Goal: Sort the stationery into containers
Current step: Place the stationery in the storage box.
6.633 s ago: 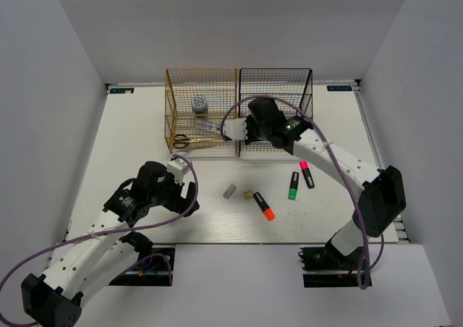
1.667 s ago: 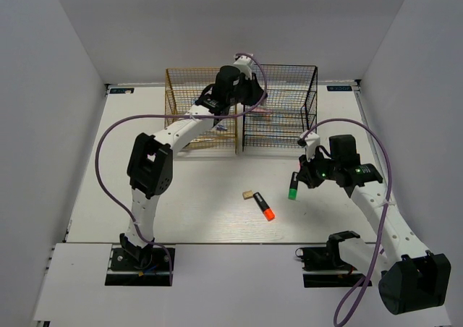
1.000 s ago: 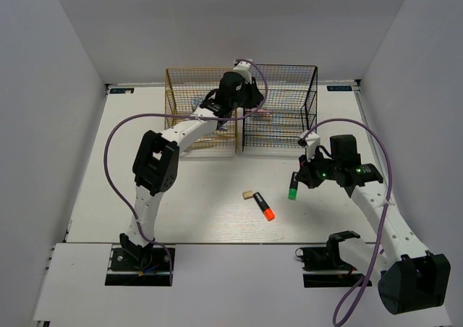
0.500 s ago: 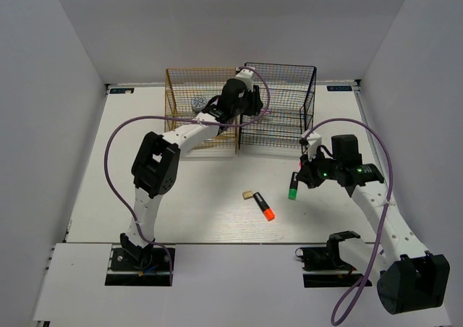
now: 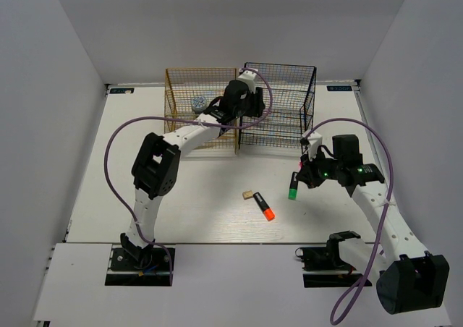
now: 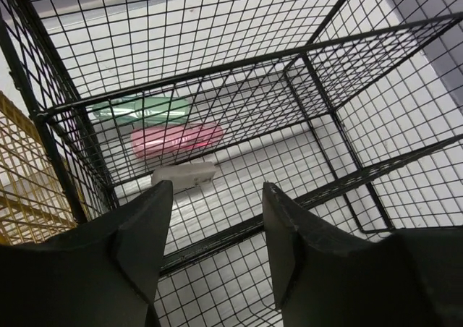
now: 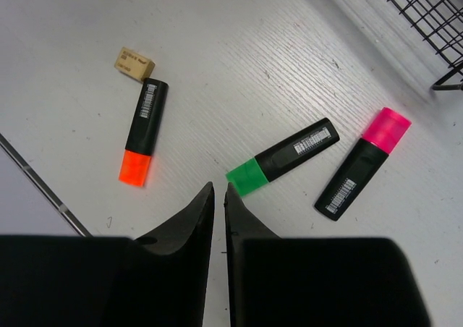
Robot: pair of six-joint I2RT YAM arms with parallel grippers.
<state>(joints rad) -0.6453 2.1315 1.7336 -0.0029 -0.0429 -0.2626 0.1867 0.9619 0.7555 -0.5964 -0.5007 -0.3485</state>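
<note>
1. L gripper (image 6: 215, 191), jaws apart, empty, over black rack (image 5: 308, 101) at far edge of desk (image 5: 130, 175); pastel highlighters (image 6: 176, 139), eraser (image 6: 185, 173) lie inside.
2. R gripper (image 7: 219, 189), pinched shut, empty, above green highlighter (image 7: 282, 157), nearer desk's right edge.

White matte table top (image 5: 108, 168), faint wood-grain streaks visible in the right wrist view (image 7: 217, 59). Plain light-grey enclosure walls (image 5: 217, 23) on the left, far and right sides. Small dark label strip at each far corner (image 5: 120, 90) (image 5: 340, 88). White front panel (image 5: 231, 269) along the near edge, thin dark seam (image 7: 36, 175) where it meets the table.
</note>
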